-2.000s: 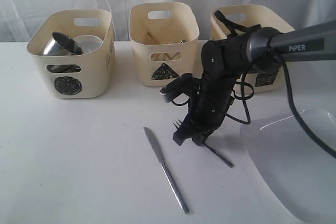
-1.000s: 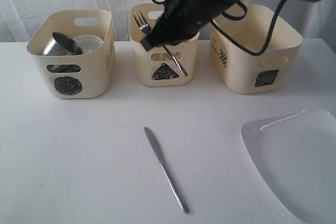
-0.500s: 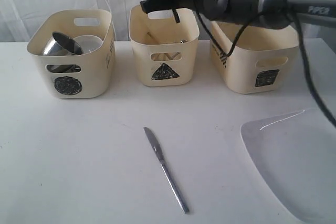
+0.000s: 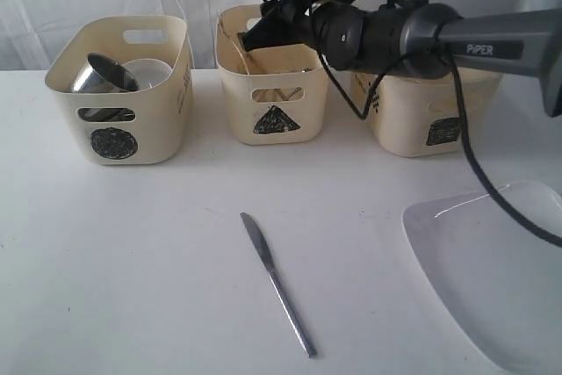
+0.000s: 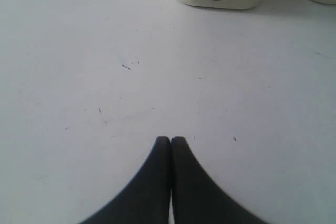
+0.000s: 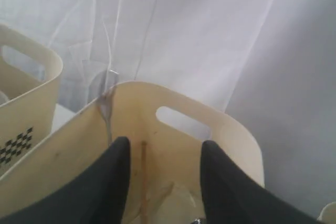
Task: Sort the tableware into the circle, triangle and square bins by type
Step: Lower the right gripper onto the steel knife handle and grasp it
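Exterior view: release over the triangle bin (image 4: pixel 274 120).
My left gripper (image 5: pixel 170 141) is clenched, empty; right gripper (image 6: pixel 165 142) hangs released above that bin. I'd lift clear of its rim, then fetch the knife (image 4: pixel 277 283) near the table's (image 4: pixel 132 261) front edge.

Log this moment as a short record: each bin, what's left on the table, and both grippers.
circle bin: holds a steel mug and a white bowl
triangle bin: right gripper above it, fingers apart, nothing between them
square bin: partly hidden by the arm, contents unseen
left to sort: knife and plate, both on the table
left gripper: shut, empty, low over the table
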Controlling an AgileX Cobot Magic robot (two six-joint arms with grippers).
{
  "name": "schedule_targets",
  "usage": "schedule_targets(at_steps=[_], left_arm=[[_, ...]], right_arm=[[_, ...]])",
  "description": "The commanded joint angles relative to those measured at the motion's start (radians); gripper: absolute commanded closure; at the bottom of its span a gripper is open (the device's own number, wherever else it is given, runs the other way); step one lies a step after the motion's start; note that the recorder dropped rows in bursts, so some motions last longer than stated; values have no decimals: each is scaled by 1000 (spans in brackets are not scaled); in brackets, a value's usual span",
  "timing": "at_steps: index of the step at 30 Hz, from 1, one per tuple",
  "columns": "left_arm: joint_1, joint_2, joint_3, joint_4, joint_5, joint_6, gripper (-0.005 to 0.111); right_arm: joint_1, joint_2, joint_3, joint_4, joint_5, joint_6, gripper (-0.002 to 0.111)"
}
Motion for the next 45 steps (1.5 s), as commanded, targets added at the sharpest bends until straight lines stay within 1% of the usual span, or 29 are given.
schedule_targets(at_steps=[1,2,4,5,8,9,13,15,17,20,24,25,27,28,31,33,34,37,38,40,41,43,45], left_arm=[[-7,-4,3,-5,0,0,107],[-7,-4,3,-5,0,0,107],[-7,-4,3,-5,0,0,107],[-7,-4,3,-5,0,0,107],[-7,-4,3,-5,0,0,107],[-7,-4,3,-5,0,0,107],[-7,-4,3,-5,0,0,107],[-7,-4,3,-5,0,0,107],[-7,-4,3,-5,0,0,107],[-7,-4,3,-5,0,0,107],[-7,-4,3,-5,0,0,107],[-7,-4,3,-5,0,0,107],[-7,-4,3,-5,0,0,107],[-7,-4,3,-5,0,0,107],[-7,-4,3,-5,0,0,107],[-7,-4,3,-5,0,0,107],[-7,-4,3,-5,0,0,107],[-7,-4,3,-5,0,0,107],[-7,-4,3,-5,0,0,107],[-7,-4,3,-5,0,0,107],[-7,-4,3,-5,0,0,107],[-7,-4,3,-5,0,0,107],[-7,-4,3,-5,0,0,107]], right_arm=[[-6,-103,-8,11,270,-4,67],[-6,-129,-8,11,357,-4,67],[-6,-177,-8,11,512,3,74],[-6,-198,-8,6,594,19,79],[-6,-246,-8,-2,801,57,103],[-6,-260,-8,-2,862,82,108],[7,-299,9,3,1055,206,108],[29,-325,57,3,1083,250,108],[61,-348,140,1,1072,312,108],[137,-376,277,1,1048,393,108],[302,-391,445,-34,993,492,108],[340,-391,475,-95,960,533,108],[387,-386,511,-286,910,688,108],[398,-384,516,-376,908,769,108],[400,-377,516,-515,922,904,108],[395,-375,516,-496,930,907,104],[395,-373,516,-457,942,893,99],[395,-359,516,-347,1003,728,77],[395,-353,516,-352,1020,707,69],[394,-342,516,-388,1023,737,60],[392,-334,516,-411,1018,778,58],[384,-316,516,-421,1000,837,57],[384,-289,516,-421,986,845,58]])
